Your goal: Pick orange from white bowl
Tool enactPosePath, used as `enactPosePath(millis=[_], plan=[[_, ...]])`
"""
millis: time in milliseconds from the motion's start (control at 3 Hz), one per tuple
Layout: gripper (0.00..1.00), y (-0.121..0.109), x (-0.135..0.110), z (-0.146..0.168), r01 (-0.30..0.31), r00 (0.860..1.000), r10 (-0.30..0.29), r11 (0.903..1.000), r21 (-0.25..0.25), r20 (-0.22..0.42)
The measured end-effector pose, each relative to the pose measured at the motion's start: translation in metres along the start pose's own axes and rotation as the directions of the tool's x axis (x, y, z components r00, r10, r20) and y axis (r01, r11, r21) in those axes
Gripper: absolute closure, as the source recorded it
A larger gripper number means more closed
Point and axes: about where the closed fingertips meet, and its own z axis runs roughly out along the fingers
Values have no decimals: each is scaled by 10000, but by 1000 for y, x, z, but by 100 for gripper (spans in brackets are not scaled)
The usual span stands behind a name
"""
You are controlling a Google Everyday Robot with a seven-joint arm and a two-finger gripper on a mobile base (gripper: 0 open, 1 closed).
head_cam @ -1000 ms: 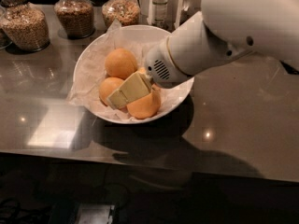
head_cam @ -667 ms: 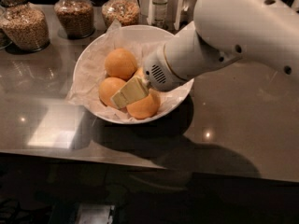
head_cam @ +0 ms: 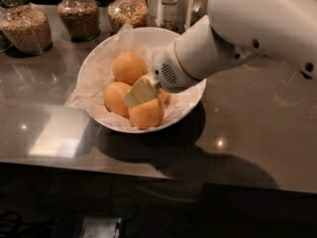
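Note:
The white bowl (head_cam: 96,58), wide and lined with crumpled white paper, sits on the dark counter. Several oranges lie in it: one at the back (head_cam: 129,67), one at the left (head_cam: 115,97), one at the front (head_cam: 146,115), and a sliver of another (head_cam: 165,97) behind the wrist. No stem dot shows, so I cannot tell which is the largest. My gripper (head_cam: 139,95) reaches down into the bowl from the right and rests against the top of the front orange. Its cream tip covers part of that orange. The white arm hides the bowl's right side.
Three glass jars of grain (head_cam: 27,26) (head_cam: 78,14) (head_cam: 128,9) stand along the back of the counter, with a bottle (head_cam: 169,4) beside them. The counter's front edge (head_cam: 148,167) runs below the bowl. Bare counter lies to the right (head_cam: 257,113).
The gripper has stayed inside the bowl on the front orange. The wrist has shifted only slightly, and the front orange sits a little further left and lower.

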Motion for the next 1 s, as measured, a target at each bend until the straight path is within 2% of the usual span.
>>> enactPosePath(millis=[333,667,1000], plan=[[36,-1,-4,-4,0,10000,0,10000,0,0],[19,-1,-4,-5,-3,10000,3,10000,4,0],[19,-21,13,-14,-836,9965,825,9913,1015,149]])
